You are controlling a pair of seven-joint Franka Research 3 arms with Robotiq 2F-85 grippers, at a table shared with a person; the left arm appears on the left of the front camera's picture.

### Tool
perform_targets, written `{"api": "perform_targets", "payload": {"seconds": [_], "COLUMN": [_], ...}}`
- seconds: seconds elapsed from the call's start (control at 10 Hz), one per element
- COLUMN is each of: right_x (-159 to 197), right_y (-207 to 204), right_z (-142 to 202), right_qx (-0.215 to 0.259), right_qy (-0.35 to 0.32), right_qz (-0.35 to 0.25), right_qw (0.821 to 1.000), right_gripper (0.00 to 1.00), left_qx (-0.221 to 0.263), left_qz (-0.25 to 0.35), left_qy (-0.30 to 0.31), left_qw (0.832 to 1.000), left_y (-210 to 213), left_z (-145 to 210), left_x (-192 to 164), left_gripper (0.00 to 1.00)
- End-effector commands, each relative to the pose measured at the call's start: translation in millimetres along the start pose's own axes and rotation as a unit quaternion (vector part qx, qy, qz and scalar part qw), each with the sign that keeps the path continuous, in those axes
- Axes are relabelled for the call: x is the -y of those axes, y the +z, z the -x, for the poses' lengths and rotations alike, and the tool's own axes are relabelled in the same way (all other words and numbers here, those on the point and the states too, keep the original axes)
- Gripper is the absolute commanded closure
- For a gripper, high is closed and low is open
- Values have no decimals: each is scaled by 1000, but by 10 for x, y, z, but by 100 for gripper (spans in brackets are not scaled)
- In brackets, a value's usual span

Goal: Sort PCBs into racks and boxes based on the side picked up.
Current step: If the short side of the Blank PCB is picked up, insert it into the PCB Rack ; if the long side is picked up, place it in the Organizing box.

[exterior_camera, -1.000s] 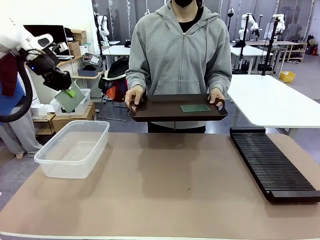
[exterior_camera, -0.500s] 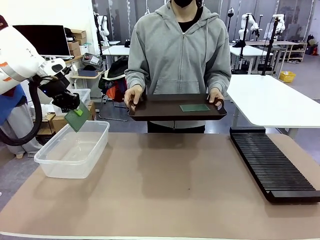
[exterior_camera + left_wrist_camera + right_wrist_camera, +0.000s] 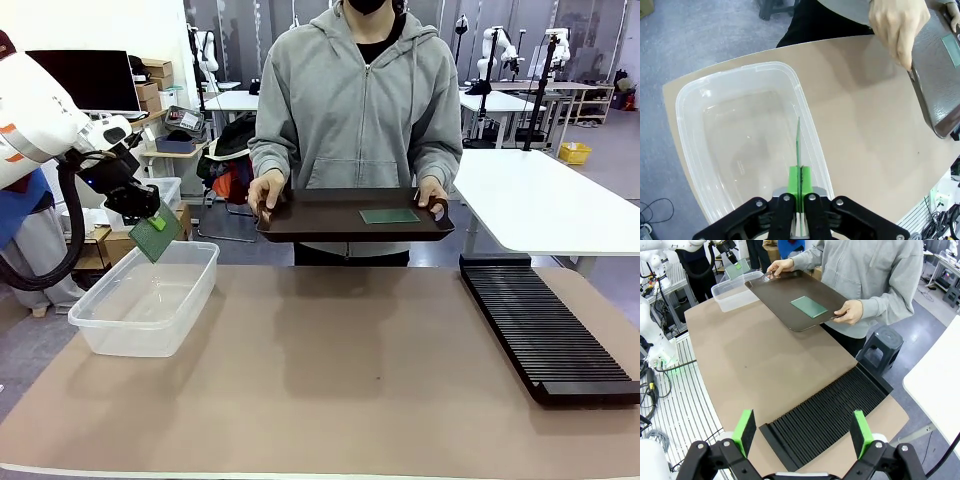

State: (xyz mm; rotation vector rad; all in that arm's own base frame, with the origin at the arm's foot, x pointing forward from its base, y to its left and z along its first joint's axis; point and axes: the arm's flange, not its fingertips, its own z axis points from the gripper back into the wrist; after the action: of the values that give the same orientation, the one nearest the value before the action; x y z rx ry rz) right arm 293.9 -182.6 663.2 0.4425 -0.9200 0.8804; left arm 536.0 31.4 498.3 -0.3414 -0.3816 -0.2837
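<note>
While my left gripper (image 3: 800, 181) clamps one green PCB (image 3: 798, 142) edge-on, it hangs over the clear tub (image 3: 801, 95), long axis pointing to twelve o'clock; my right gripper (image 3: 803, 432) stands spread wide.

Opens onto a grey floor (image 3: 615, 170), white tables (image 3: 540, 200) at right, cardboard boxes (image 3: 155, 80) and a dark monitor (image 3: 85, 78) at left.

1. Dark brown tray (image 3: 350, 228) raised above far edge of tan desk (image 3: 330, 400), middle.
2. Person (image 3: 357, 100) in grey hoodie standing behind it.
3. Black monitor (image 3: 85, 78) far left; white table (image 3: 540, 195) far right, yellow bin (image 3: 574, 152) beyond.
4. Dark stool (image 3: 881, 351) on floor (image 3: 922, 320) beside person.
</note>
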Motion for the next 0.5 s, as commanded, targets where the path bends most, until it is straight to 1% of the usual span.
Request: {"api": "perform_targets", "payload": {"seconds": [0.0,0.1,0.2,0.4], "right_x": [-4,-4,-4,-4], "right_y": [-6,-6,-6,-6], "right_z": [11,11,11,11], "right_qx": [0,0,0,0], "right_qy": [1,1,1,1], "right_qz": [-1,-1,-1,-1], "right_qw": [1000,1000,1000,1000], "right_gripper": [0,0,0,0], "left_qx": [-13,-19,-13,-22], "left_qz": [-24,-43,-40,-23], "left_qy": [-23,-39,-42,-18], "left_qw": [999,998,998,999], "left_y": [-134,-291,-427,-593], "left_z": [-15,0,27,174], "left_x": [-26,-76,-155,-268], "left_gripper": [97,97,97,97]}}
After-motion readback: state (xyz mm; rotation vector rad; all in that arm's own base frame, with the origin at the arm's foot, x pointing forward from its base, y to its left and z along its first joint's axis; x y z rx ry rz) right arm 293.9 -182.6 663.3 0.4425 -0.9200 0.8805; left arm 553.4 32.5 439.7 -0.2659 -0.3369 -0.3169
